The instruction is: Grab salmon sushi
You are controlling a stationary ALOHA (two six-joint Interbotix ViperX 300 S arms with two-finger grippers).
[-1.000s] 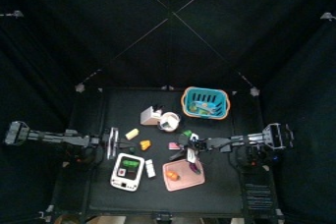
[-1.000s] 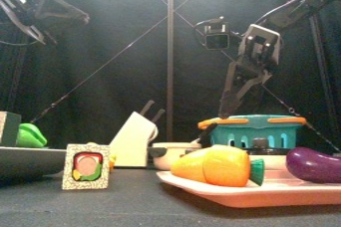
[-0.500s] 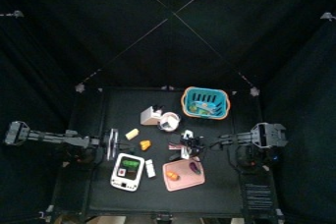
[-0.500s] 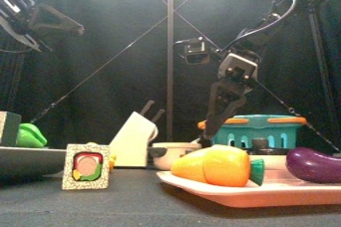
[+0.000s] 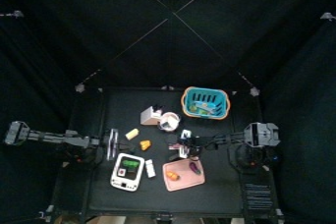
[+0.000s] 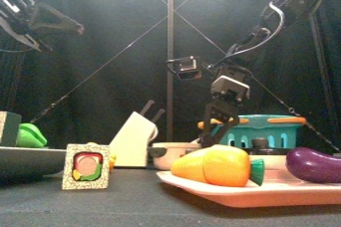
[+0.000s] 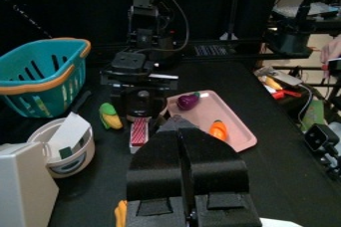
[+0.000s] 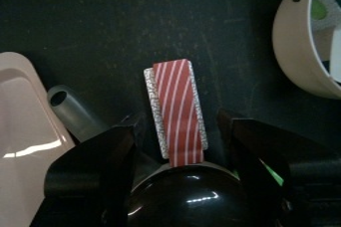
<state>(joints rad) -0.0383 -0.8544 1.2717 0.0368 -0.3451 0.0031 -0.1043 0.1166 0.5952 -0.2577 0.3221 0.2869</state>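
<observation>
The salmon sushi point(image 8: 176, 108), a pink-red striped strip over white rice, lies flat on the black table. My right gripper point(image 8: 177, 139) is open and hangs just over it, one jaw on each side, with small gaps and no touch. In the left wrist view the sushi point(image 7: 139, 131) lies under the right gripper point(image 7: 140, 109). In the top view the right gripper point(image 5: 188, 148) is at the table's middle. In the front view it point(image 6: 217, 109) hangs behind the carrot and the sushi is hidden. My left gripper point(image 7: 184, 143) is shut and empty, resting at the left point(image 5: 102, 151).
A pink tray point(image 6: 266, 188) with a carrot point(image 6: 220, 166) and an eggplant point(image 6: 313, 163) lies right beside the sushi. A white bowl point(image 8: 309, 42), teal basket point(image 5: 205, 99), knife block point(image 6: 134, 137), maki piece point(image 6: 87, 166) and white device point(image 5: 128, 172) stand around.
My right arm has moved a little left and down, over the sushi. The left arm has sunk slightly.
</observation>
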